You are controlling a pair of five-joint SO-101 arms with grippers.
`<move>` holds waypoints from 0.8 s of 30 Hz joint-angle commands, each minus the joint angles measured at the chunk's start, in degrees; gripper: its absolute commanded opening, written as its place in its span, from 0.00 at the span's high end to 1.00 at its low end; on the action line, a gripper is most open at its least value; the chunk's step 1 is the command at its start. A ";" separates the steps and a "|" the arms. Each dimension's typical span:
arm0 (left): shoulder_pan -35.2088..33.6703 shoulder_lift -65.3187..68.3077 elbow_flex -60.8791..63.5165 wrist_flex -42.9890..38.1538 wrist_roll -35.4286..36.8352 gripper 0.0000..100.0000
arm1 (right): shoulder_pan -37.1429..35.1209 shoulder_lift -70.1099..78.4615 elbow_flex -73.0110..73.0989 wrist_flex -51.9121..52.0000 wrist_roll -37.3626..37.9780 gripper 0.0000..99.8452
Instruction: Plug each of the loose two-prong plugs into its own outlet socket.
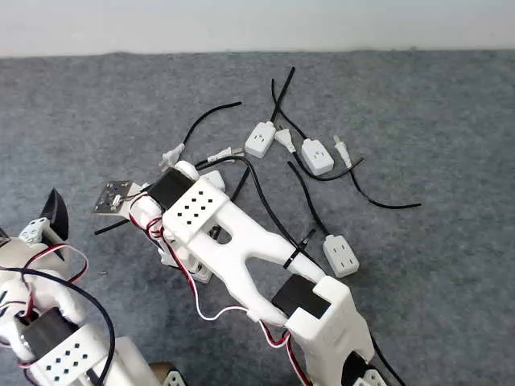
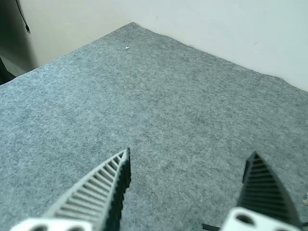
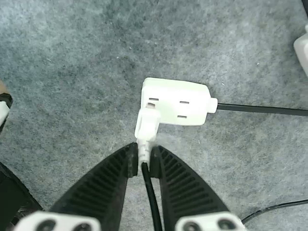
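The right gripper [image 3: 143, 161] is clenched on the cord end of a white plug [image 3: 147, 126], near the middle of the grey carpet [image 3: 72, 57]. The plug's long axis runs straight out from the jaws. Its front end touches one end of the white outlet block [image 3: 180, 102], whose length lies across this line. I judge the prongs are not fully seated. The left gripper [image 2: 190, 154] hangs released, well apart, so the right arm is nearer.

A grey felt-covered worktop [image 1: 451, 281] meets a pale wall [image 1: 257, 24] along its far edge; a tiny white speck [image 2: 126, 47] lies near the worktop's corner.
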 commanded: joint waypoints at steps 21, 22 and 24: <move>1.76 -0.53 -2.07 0.53 0.62 0.64 | 1.01 -0.40 -0.97 -2.33 1.49 0.99; 1.76 -0.53 -2.07 0.53 0.62 0.64 | 1.01 -0.31 -0.97 -2.33 1.49 0.99; 1.76 -0.53 -2.07 0.53 0.62 0.64 | 1.01 -0.31 -0.97 -2.24 1.49 0.99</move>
